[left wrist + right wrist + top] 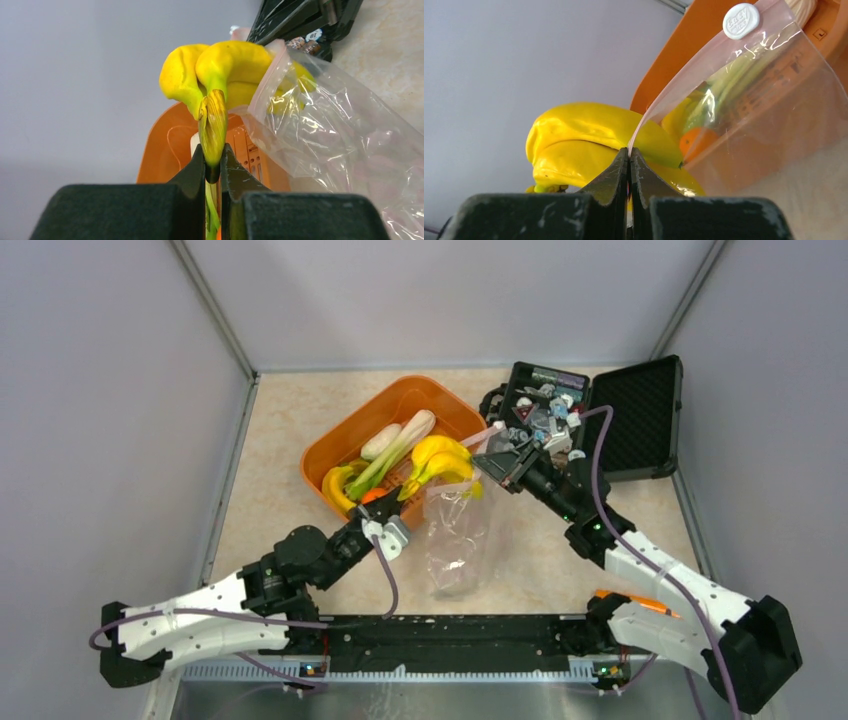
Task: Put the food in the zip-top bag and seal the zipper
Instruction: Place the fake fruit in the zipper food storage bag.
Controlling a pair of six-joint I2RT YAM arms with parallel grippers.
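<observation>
My left gripper is shut on the green stem of a yellow banana bunch and holds it at the mouth of the clear zip-top bag. In the left wrist view, the gripper pinches the stem and the bananas partly enter the bag. My right gripper is shut on the bag's mouth edge and lifts it; the right wrist view shows the gripper, the pinkish zipper and its white slider. Another banana, green stalks, a whitish piece and an orange lie in the basket.
The orange slotted basket stands behind the bag, at the back centre. An open black case with small trinkets stands at the back right, just behind my right gripper. Grey walls close in the table on three sides.
</observation>
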